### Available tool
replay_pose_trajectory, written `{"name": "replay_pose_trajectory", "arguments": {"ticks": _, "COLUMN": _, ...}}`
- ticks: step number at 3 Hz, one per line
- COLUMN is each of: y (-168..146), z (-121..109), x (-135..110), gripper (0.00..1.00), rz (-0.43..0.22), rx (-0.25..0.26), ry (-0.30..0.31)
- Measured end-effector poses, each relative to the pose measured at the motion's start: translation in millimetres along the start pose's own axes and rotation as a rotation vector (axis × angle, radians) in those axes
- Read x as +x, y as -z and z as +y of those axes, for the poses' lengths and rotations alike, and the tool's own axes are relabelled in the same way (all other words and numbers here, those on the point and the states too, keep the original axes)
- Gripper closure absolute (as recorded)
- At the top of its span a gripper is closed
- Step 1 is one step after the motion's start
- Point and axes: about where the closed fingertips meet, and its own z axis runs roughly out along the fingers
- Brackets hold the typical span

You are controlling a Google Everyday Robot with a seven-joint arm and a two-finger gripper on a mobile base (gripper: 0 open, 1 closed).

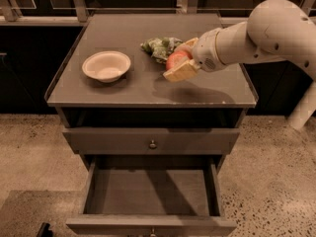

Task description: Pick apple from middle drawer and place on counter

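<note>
My gripper (180,58) reaches in from the right over the counter (123,90) and is opening around the apple (176,61), red with a yellowish patch. The apple sits between the tan fingers (181,72) a little above the counter top, right of centre, and casts a shadow below it. The middle drawer (148,191) is pulled out at the bottom of the cabinet. Its flat grey floor is bare.
A pale bowl (106,65) stands on the counter's left part. A wrinkly green-and-white packet (159,47) lies just behind the apple. A closed drawer with a small knob (153,143) sits above the open one. The floor is speckled.
</note>
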Motion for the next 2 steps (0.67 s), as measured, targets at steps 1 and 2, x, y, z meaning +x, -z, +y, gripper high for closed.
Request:
{"name": "replay_pose_trajectory", "arguments": {"ticks": 1, "y": 0.0, "z": 0.0, "x": 0.0, "gripper": 0.12, "rz": 0.0, "rx": 0.0, "ry": 0.0}}
{"name": "replay_pose_trajectory", "arguments": {"ticks": 2, "y": -0.1, "z": 0.1, "x": 0.0, "gripper": 0.0, "rz": 0.0, "rx": 0.0, "ry": 0.0}}
